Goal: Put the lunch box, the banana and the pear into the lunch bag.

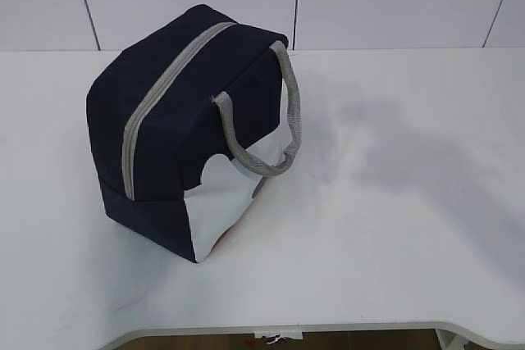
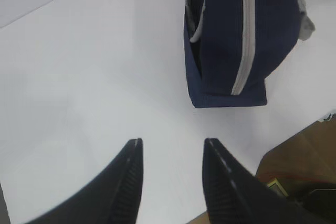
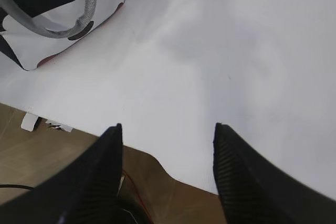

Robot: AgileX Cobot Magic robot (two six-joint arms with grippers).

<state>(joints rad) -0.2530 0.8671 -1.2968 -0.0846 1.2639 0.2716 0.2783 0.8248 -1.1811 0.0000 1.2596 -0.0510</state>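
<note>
Right now we are holding both hands back near the bench point(image 1: 394, 227) edge, the left hand point(image 2: 172, 153) and right hand point(image 3: 167, 132) each spread open and gripping nothing. We are seeing the lunch bag point(image 1: 176, 112) standing zipped shut on the bench; lunch box, banana and pear are appearing nowhere, so presumably inside.
</note>
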